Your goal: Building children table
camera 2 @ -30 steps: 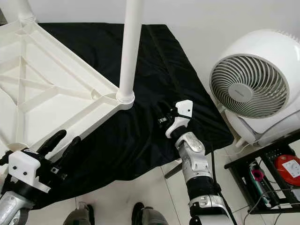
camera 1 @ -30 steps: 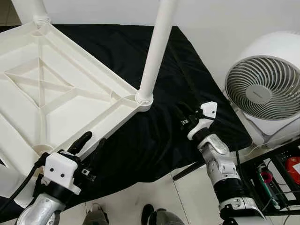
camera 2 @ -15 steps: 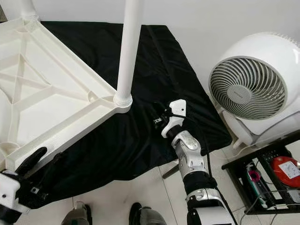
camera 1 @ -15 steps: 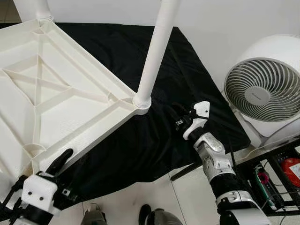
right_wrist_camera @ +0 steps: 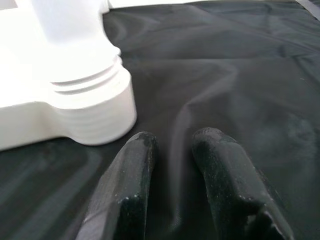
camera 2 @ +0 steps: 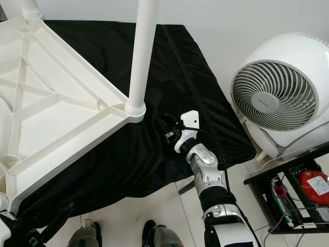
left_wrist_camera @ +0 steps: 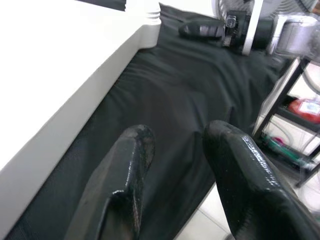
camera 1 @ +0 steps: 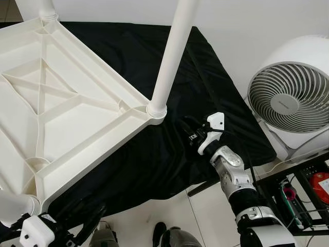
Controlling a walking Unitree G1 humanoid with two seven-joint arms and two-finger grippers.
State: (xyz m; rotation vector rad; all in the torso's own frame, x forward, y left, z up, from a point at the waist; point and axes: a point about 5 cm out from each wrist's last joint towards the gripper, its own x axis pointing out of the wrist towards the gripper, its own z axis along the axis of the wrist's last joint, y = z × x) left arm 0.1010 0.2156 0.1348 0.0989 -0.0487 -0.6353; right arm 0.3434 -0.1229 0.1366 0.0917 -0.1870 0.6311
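The white children's table lies upside down on a black cloth. A white leg stands upright in the near corner socket, and a second leg stands at the far corner. A third white leg end shows at the near left corner. My right gripper rests low on the cloth just right of the near socket, open and holding nothing; in the right wrist view its fingers point at bare cloth right of the threaded socket. My left gripper hangs low by the table's front edge, open and empty.
A large white fan stands to the right. Below it is a black rack holding a red object. The cloth's front edge hangs over pale floor tiles, near my feet.
My left arm has dropped down and back toward the table's near left corner. My right gripper has slid left along the cloth, closer to the leg socket.
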